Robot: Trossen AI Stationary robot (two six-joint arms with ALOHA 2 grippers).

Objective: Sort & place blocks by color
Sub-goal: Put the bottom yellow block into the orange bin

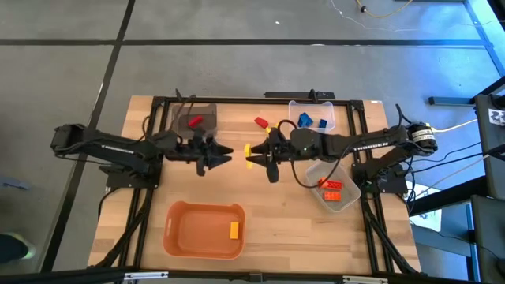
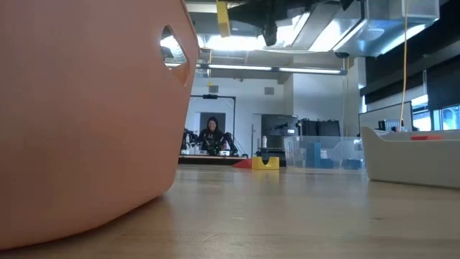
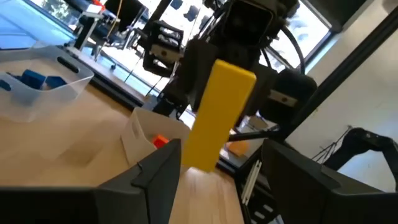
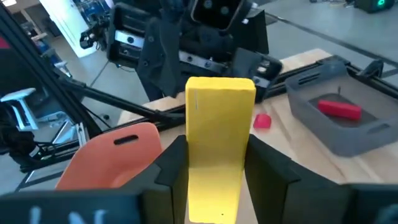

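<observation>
A long yellow block stands upright in the air over the table's middle, with my right gripper shut on it; the high view shows the block just past that gripper. My left gripper faces it from the left, open. In the left wrist view the block rises between and beyond its fingers; I see no touch. A red block and a yellow block lie on the table farther back. My right gripper pinches the yellow block's lower half between its two fingers, one on each long side. The fingers come about level from the table's right and lie across the block. The block stands upright, its upper end above the fingers, lifted clear of the table.
An orange bin at the near side holds a yellow-orange block. A dark bin at far left holds a red block. A clear bin holds blue blocks; another clear bin at right holds orange-red ones.
</observation>
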